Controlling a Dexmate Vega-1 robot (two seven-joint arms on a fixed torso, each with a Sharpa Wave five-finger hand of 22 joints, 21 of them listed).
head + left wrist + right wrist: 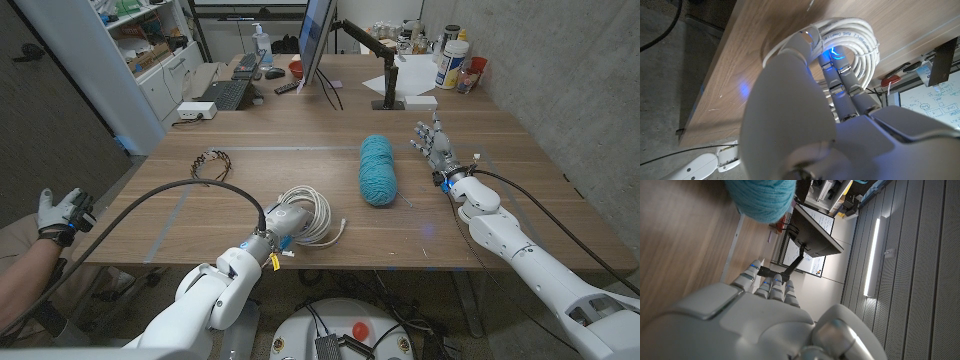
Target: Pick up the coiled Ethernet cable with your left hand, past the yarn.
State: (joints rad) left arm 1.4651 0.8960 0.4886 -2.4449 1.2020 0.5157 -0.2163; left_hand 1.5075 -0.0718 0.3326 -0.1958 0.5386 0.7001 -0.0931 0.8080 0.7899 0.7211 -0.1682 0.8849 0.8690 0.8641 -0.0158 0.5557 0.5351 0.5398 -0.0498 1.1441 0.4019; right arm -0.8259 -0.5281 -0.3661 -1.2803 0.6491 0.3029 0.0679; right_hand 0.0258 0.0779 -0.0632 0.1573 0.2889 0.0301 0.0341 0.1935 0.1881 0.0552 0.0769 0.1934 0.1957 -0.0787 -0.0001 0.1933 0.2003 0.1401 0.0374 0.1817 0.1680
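Note:
The coiled white Ethernet cable [312, 212] lies on the wooden table [300, 135] near its front edge. My left hand [283, 224] is on the coil's near-left side. In the left wrist view its fingers [839, 82] reach into the hole of the coil [860, 42], and the thumb [805, 42] lies over the outer loops, so the hand grips that side. The teal yarn skein [378, 169] lies just right of the cable. My right hand [435, 143] stands to the right of the yarn, fingers apart, holding nothing. The yarn [762, 197] shows past it in the right wrist view.
A small dark beaded loop [213, 160] lies left of the cable. A monitor [317, 40], a keyboard [228, 93], a monitor arm stand [390, 75] and bottles [452, 60] crowd the far side. A person's gloved hand [60, 214] is at the left edge.

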